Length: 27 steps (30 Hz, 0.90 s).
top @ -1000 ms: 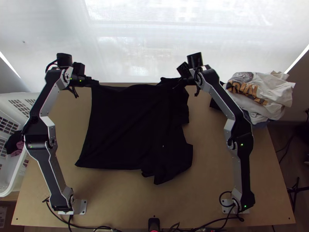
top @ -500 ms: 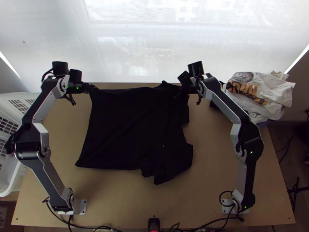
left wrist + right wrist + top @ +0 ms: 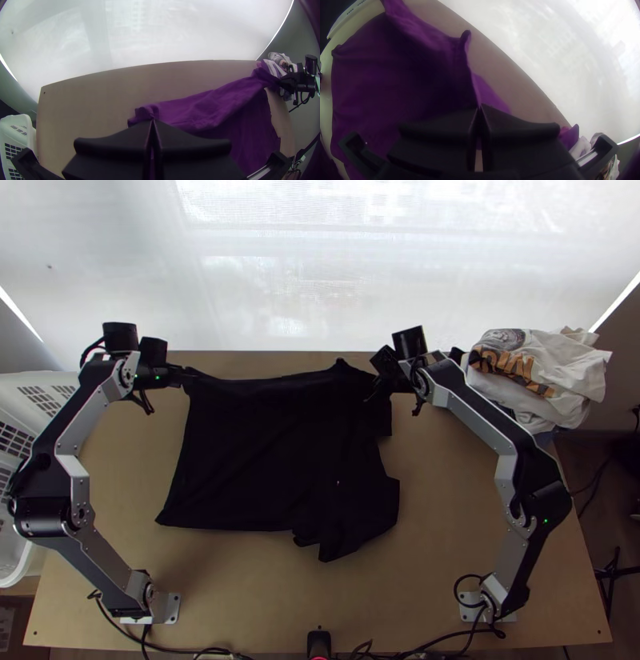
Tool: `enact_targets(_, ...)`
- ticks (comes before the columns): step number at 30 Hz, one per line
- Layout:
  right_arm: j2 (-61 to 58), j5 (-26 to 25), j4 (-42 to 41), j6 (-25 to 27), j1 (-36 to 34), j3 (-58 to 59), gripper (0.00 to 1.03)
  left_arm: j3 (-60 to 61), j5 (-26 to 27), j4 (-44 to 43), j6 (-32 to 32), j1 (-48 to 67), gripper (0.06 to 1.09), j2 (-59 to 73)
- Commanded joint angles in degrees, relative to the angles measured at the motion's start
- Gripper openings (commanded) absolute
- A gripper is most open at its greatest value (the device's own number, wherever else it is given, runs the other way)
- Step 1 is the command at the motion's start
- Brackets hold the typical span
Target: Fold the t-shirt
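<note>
1. My left gripper has its fingers pressed together on the t-shirt at its far left corner, in the top view's terms.
2. My right gripper is closed on the cloth too, near the right end of that same far side.
3. The far edge runs between my two holds, roughly crosswise to the table, and looks lifted.
4. What matters most: the bulk of the shirt lies on the arms' side of that edge, spread towards the bases. So I judge the fold should carry both holds that way together, over the body.
5. Neither gripper has the shorter reach to make; each has its own end.
6. A bunched part sits at the near right, perhaps a sleeve, though black on black makes that hard to tell. It could leave the right half lumpy.
</note>
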<state>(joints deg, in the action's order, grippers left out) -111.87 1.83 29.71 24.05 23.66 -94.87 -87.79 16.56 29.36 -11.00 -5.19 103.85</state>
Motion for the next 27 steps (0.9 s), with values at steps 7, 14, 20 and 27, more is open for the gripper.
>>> enact_targets(7, 9.0, -0.1, -1.9, -0.9, 2.5, 12.2, 0.03, 11.9, 0.3, -1.9, -0.5, -0.5, 0.09, -7.6)
enact_targets(14, 13.3, -0.1, -2.9, -1.5, 3.1, 18.6, 0.03, 16.2, 0.7, -2.1, -1.2, -1.8, 0.09, -11.0)
enact_targets(20, 15.5, -0.2, -3.2, -1.6, 3.1, 21.7, 0.03, 19.9, 0.8, -2.1, -1.6, -2.0, 0.09, -13.5)
enact_targets(27, 17.3, -0.1, -3.2, -1.9, 3.8, 23.9, 0.03, 22.7, 0.8, -2.6, -1.8, -2.4, 0.09, -14.9)
